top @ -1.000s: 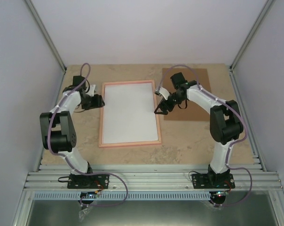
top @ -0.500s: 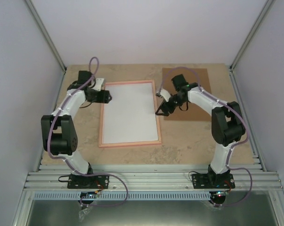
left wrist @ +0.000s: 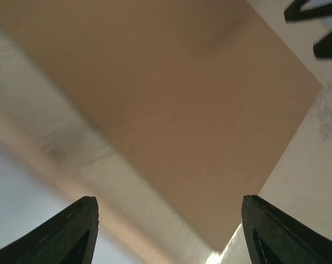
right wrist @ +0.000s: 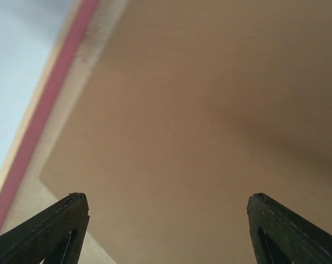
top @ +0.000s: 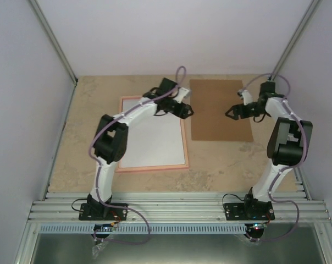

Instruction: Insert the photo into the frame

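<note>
The pink frame (top: 152,168) lies flat on the table. The photo (top: 155,137) lies inside it, white reverse up. My left gripper (top: 188,111) is open and empty at the frame's top right corner, pointing at the brown backing board (top: 212,118). My right gripper (top: 230,113) is open and empty above the board's right part. In the left wrist view the board (left wrist: 171,93) fills the middle, with the blurred frame edge (left wrist: 129,244) and the photo (left wrist: 17,220) at lower left. In the right wrist view the board (right wrist: 210,121) lies under the open fingers, with the frame (right wrist: 50,93) and photo (right wrist: 17,44) at left.
The marble-patterned table (top: 221,165) is walled by grey panels on three sides, with metal rails at the near edge. My left arm stretches across the frame's top edge. The right gripper's fingers (left wrist: 314,27) show at the top right of the left wrist view.
My left arm has swung right from the frame's left side across its top to the top right corner. My right gripper has moved right, from the frame's right edge to above the board.
</note>
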Available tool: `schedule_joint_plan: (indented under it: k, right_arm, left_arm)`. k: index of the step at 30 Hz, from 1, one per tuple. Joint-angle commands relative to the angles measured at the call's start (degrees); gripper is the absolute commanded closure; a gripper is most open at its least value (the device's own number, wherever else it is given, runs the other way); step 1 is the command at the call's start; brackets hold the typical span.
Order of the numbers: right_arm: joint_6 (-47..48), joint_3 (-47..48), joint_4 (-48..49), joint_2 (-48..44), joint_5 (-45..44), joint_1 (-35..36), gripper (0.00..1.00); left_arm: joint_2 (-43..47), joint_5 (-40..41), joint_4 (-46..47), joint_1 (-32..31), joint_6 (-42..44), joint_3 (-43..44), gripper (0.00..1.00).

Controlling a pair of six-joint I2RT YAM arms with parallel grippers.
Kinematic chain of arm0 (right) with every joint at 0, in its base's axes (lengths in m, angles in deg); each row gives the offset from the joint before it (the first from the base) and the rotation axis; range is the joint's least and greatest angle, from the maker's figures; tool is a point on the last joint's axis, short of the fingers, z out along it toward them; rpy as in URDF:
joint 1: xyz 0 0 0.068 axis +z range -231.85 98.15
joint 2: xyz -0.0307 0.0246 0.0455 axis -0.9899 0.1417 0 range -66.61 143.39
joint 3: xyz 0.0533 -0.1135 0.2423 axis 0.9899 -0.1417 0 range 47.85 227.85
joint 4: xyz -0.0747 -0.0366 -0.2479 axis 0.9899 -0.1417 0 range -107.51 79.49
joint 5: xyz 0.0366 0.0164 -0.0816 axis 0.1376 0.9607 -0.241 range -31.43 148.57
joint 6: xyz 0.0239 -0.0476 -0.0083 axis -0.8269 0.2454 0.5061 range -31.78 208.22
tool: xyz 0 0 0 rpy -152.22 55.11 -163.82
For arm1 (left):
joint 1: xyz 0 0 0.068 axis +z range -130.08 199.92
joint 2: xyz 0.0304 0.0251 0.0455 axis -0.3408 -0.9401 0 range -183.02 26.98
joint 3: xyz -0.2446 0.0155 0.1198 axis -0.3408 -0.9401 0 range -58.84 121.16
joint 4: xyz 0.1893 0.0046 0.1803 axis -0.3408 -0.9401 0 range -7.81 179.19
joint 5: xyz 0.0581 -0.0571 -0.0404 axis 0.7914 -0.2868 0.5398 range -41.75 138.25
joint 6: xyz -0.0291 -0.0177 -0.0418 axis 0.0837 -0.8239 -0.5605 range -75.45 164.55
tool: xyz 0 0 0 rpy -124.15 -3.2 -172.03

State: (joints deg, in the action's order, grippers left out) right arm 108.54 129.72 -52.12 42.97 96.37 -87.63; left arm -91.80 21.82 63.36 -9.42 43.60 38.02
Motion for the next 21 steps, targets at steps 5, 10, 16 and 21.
schedule_joint_plan:
  k: [5, 10, 16, 21]
  right_arm:
    - [-0.8, 1.6, -1.7, 2.2, -1.3, -11.0, 0.2]
    - [-4.3, 0.7, 0.9, 4.6, -3.4, -13.8, 0.2]
    - [-5.1, 4.5, 1.3, 9.7, -7.9, -14.3, 0.2]
    - [-6.5, 8.8, 1.9, 14.1, -8.2, -14.3, 0.2]
  left_arm:
    - [-15.0, 4.1, -1.5, -7.9, 0.2, 13.7, 0.28]
    - [-17.7, 6.5, -4.1, -8.1, 0.5, 14.3, 0.28]
    - [-13.9, 11.0, -4.9, -7.3, 3.5, 6.1, 0.29]
    - [-11.2, 10.0, -7.1, -3.0, 3.5, 0.7, 0.3]
